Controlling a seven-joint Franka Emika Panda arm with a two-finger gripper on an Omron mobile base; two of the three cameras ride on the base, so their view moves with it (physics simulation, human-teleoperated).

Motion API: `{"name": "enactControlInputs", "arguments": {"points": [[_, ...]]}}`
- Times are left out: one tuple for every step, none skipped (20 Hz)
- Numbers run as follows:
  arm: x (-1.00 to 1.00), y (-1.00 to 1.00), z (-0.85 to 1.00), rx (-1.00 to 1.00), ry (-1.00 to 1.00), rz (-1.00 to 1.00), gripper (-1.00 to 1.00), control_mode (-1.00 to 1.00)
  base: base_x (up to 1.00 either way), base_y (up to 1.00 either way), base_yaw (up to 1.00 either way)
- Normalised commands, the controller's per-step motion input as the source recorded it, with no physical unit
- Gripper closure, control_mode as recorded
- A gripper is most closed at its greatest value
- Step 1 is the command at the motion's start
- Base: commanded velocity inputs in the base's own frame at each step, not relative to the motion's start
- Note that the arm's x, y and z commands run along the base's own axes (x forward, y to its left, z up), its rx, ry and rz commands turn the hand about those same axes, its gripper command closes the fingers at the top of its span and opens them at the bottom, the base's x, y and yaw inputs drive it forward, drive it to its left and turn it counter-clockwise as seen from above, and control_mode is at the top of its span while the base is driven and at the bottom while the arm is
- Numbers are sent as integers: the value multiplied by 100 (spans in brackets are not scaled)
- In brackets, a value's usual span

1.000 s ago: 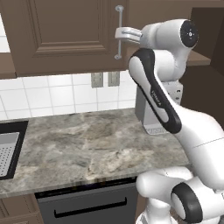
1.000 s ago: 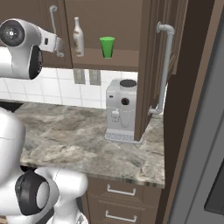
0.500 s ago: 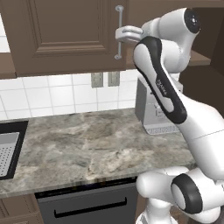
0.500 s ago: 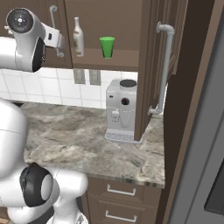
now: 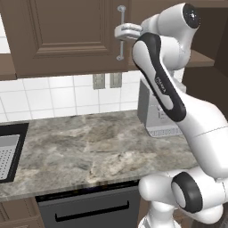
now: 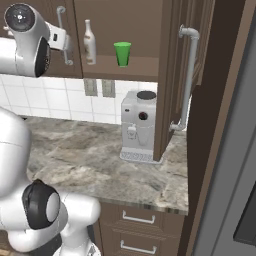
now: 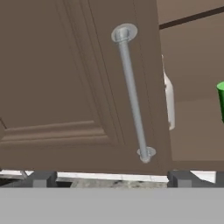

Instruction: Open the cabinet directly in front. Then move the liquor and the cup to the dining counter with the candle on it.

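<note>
The cabinet has two doors. Its left door (image 5: 67,35) is closed, and its silver bar handle (image 7: 132,94) runs straight ahead of my gripper (image 7: 111,179). The gripper (image 5: 121,32) is open and empty, just in front of that handle. The right door (image 6: 172,75) is swung wide open. On the open shelf stand the liquor (image 6: 89,42), a small bottle, and the green cup (image 6: 122,53) to its right. In the hand view the liquor (image 7: 169,103) peeks out past the door's edge and the cup (image 7: 221,99) sits at the right border. The dining counter and the candle are out of view.
A grey coffee machine (image 6: 138,127) stands on the marbled counter (image 5: 84,151) below the shelf, beside the open door's handle (image 6: 188,75). A black sink (image 5: 9,151) lies at the counter's left end. Drawers (image 6: 137,227) sit under the counter; my arm (image 5: 164,93) rises in front of the machine.
The arm's upper joints have risen a little. The hand has stayed close to the left door's handle, and the gripper has stayed open.
</note>
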Motion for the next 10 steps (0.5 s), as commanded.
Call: {"name": "enactControlInputs", "arguments": {"points": [[42,-4,0,0,-7,0,-100,-100,0,0,0],[46,-4,0,0,-3,0,-100,-100,0,0,0],[51,-3,0,0,-1,0,-100,-100,0,0,0],[51,-1,0,0,-1,0,-100,-100,0,0,0],[49,-4,0,0,-2,0,-100,-100,0,0,0],[49,0,0,0,-1,0,-100,-100,0,0,0],[47,0,0,0,0,0,-100,-100,0,0,0],[46,0,0,0,0,0,-100,-100,0,0,0],[46,0,0,0,0,0,-100,-100,0,0,0],[44,0,0,0,0,0,-100,-100,0,0,0]]}}
